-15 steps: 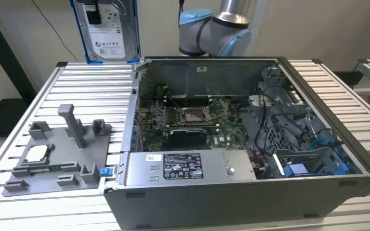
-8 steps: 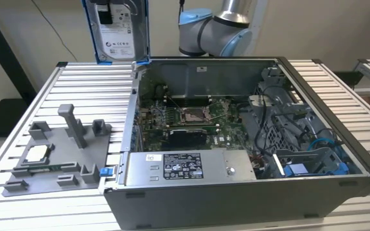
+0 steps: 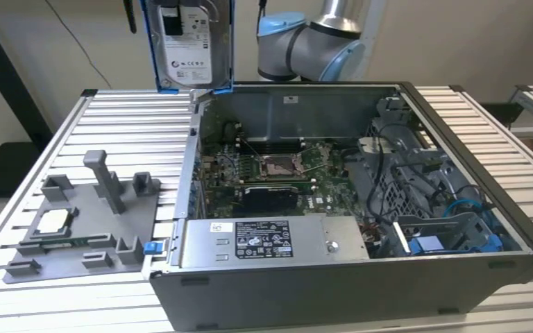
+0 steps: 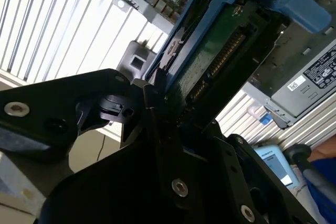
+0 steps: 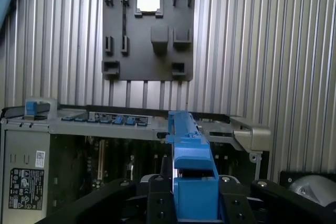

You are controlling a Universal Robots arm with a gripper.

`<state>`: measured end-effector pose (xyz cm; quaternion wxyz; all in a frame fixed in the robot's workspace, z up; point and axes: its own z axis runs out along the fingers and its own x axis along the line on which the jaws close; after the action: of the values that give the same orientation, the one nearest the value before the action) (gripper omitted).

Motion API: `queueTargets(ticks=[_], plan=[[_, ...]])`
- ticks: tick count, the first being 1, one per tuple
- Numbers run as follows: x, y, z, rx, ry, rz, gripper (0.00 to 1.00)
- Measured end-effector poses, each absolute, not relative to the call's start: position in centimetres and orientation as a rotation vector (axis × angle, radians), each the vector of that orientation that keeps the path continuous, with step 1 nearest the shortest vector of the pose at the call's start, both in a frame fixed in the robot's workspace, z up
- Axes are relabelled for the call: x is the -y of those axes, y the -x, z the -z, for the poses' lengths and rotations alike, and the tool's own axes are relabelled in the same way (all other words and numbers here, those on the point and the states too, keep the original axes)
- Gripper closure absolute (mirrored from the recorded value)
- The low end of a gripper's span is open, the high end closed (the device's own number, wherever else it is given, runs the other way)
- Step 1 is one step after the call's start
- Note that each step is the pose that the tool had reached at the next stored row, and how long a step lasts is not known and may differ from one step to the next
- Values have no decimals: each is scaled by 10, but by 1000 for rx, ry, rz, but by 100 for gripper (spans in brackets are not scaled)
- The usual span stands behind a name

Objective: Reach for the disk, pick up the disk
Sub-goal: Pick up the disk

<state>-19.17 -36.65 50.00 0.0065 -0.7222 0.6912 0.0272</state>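
Observation:
The disk (image 3: 191,45), a silver-grey drive with a white label in a bright blue bracket, hangs upright in the air above the back left corner of the open computer case (image 3: 341,295). In the first wrist view, the blue bracket (image 5: 189,166) sits edge-on between my black fingers (image 5: 157,203). The second wrist view shows the disk's green circuit-board side (image 4: 210,61) clamped in my gripper (image 4: 163,95). My gripper is shut on the disk, which touches neither the case nor the table.
A grey fixture plate (image 3: 72,250) with a small silver chip (image 3: 52,220) lies on the slatted table (image 3: 119,111) at the exterior view's left. Inside the case are a motherboard (image 3: 276,170), a power supply (image 3: 266,241) and a blue bay (image 3: 452,239).

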Motion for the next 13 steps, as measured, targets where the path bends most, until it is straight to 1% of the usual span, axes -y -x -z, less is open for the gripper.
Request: queueTargets(ticks=[13], plan=[[368,171,-500,-2163,2260,-86,100]])
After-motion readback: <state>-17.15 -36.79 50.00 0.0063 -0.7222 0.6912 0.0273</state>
